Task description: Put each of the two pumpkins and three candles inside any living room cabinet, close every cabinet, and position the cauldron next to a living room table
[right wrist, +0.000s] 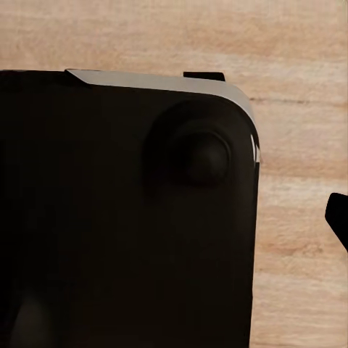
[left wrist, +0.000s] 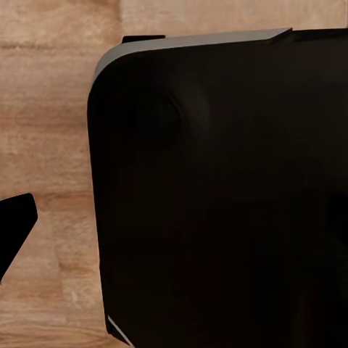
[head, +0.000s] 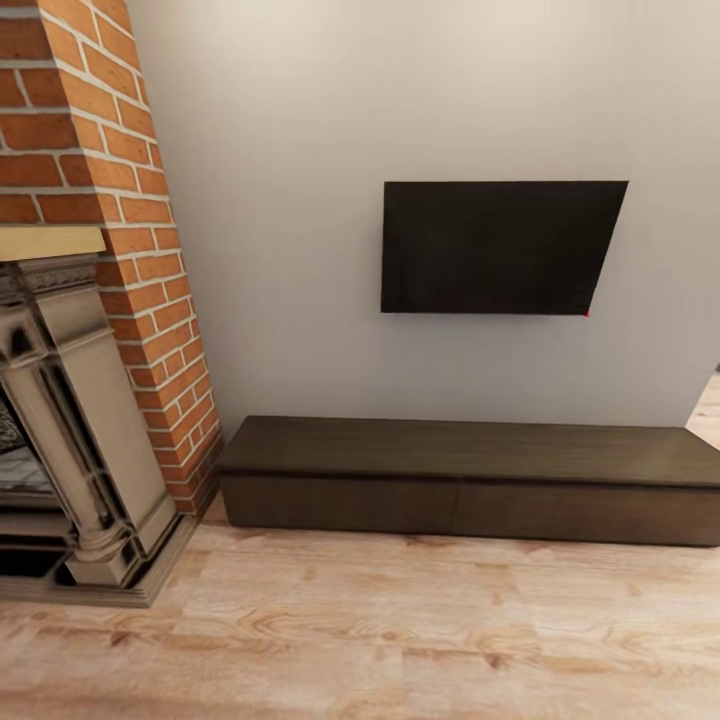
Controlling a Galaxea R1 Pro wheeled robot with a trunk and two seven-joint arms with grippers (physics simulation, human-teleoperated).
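Observation:
The cabinet [head: 470,455] is a long low dark brown unit against the white wall, seen in the head view. Its two wide drawer fronts [head: 340,503] sit flush and shut. The pumpkins, the candles, the cauldron and the table are out of view. In the left wrist view one dark fingertip [left wrist: 16,228] pokes in over the wooden floor beside the robot's black base [left wrist: 217,196]. In the right wrist view another dark fingertip [right wrist: 339,217] shows beside the same black base [right wrist: 123,217]. Nothing is seen held.
A black TV [head: 495,248] hangs on the wall above the cabinet. A red brick chimney [head: 110,180] with a stone fireplace surround [head: 80,430] stands at the left. Light wooden floor [head: 400,630] stretches in front of the cabinet.

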